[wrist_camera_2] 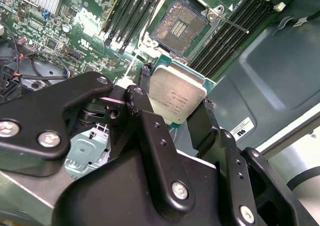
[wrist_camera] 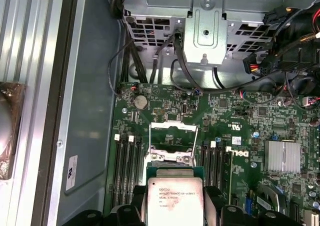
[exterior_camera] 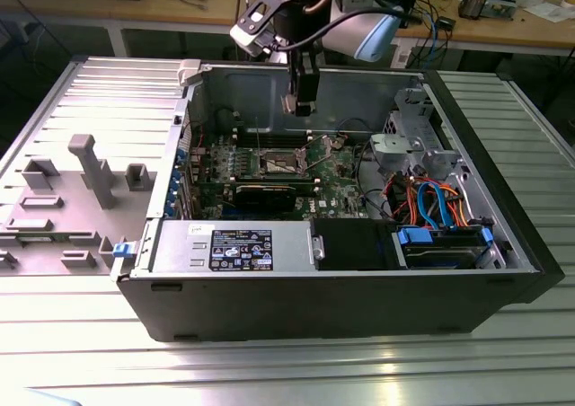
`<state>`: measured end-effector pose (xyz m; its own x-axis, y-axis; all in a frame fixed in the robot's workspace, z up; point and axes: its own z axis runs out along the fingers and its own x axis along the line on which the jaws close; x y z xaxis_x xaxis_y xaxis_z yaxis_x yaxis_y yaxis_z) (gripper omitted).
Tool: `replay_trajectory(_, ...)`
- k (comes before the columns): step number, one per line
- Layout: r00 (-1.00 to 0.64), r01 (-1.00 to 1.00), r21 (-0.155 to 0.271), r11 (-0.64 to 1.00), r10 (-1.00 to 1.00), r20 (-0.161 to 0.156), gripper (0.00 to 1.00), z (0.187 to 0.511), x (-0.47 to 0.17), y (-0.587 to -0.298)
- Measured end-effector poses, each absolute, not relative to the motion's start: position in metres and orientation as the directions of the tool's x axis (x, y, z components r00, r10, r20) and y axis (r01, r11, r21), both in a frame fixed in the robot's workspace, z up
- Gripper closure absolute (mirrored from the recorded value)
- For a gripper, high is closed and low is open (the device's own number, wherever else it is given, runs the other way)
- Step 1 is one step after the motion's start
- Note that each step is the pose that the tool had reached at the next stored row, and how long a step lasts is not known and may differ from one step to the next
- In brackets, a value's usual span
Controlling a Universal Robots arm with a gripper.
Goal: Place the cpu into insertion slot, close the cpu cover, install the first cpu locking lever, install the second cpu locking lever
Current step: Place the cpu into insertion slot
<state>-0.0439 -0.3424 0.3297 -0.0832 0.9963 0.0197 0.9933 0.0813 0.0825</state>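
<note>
Gripper (wrist_camera_2: 175, 108) clamping cpu (wrist_camera_2: 176, 92), silvery face up, near open insertion slot (wrist_camera_2: 178, 26)

Open computer case (exterior_camera: 332, 312) lying on ribbed table (exterior_camera: 296, 370). Power supply (exterior_camera: 234, 249) sitting inside, blue drive caddy (exterior_camera: 440, 244) beside it toward exterior view's right. Orange and blue cables (exterior_camera: 427, 199) looping behind caddy. Grey fixture tray (exterior_camera: 81, 172) lying at exterior view's left. Silver heatsink (wrist_camera: 282, 156) sitting on motherboard (wrist_camera: 235, 111).

Fine dark print on silvery-grey square cpu (wrist_camera: 174, 198); white logo (wrist_camera: 238, 157) on green motherboard (wrist_camera: 165, 111); printed black label (exterior_camera: 242, 250) on grey power-supply box (exterior_camera: 175, 244).
</note>
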Motion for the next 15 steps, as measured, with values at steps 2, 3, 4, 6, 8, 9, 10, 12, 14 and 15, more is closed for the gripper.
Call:
replay_trajectory(2,-0.083,0.993,0.082,0.081,0.996,0.020,0.45,0.3290,-0.0439,-0.3424)
replay_trajectory(3,-0.083,0.993,0.082,0.081,0.996,0.020,0.45,0.3286,-0.0439,-0.3424)
replay_trajectory(4,-0.083,0.993,0.082,0.081,0.996,0.020,0.45,0.3284,-0.0439,-0.3424)
replay_trajectory(6,-0.083,0.993,0.082,0.081,0.996,0.020,0.45,0.3279,-0.0439,-0.3424)
replay_trajectory(8,-0.083,0.993,0.082,0.081,0.996,0.020,0.45,0.3276,-0.0439,-0.3424)
replay_trajectory(9,-0.083,0.993,0.082,0.081,0.996,0.020,0.45,0.3275,-0.0439,-0.3424)
replay_trajectory(10,-0.083,0.993,0.083,0.081,0.996,0.020,0.45,0.3274,-0.0439,-0.3424)
replay_trajectory(12,-0.083,0.993,0.083,0.081,0.996,0.020,0.45,0.3274,-0.0439,-0.3424)
replay_trajectory(14,-0.083,0.993,0.082,0.081,0.996,0.020,0.45,0.3274,-0.0439,-0.3424)
replay_trajectory(15,-0.083,0.993,0.082,0.081,0.996,0.020,0.45,0.3274,-0.0439,-0.3424)
